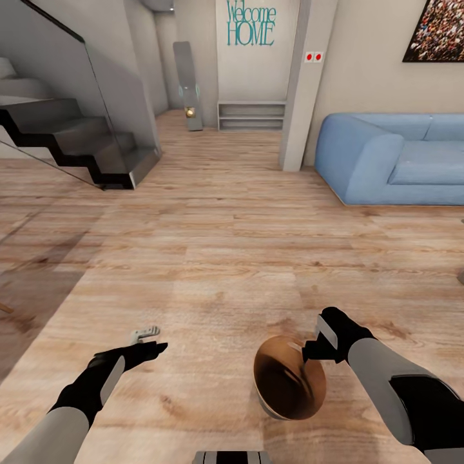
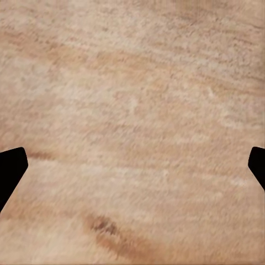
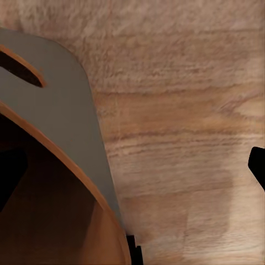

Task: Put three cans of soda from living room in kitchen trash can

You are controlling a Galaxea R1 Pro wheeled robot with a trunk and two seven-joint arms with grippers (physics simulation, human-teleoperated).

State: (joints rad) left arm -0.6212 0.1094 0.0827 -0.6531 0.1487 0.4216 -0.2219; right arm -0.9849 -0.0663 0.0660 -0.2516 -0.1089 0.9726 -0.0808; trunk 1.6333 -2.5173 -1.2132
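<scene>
Over the plank floor [image 1: 212,258] of the living room, with the blue sofa [image 1: 393,161] ahead on the right and the stairs [image 1: 77,138] on the left, the robot holds its open right gripper at the bin [image 1: 290,380]. That gripper is wide open at the bin's rim, near the slot handle seen in the right wrist view, and the bin stands on the floor, its brown inside turned toward the head camera. No soda cans show inside it, so I judge all three are yet to be collected. The right arm is bent and held low in front. The left gripper [image 1: 149,341] reaches forward over bare floor, fingers apart and holding nothing.
</scene>
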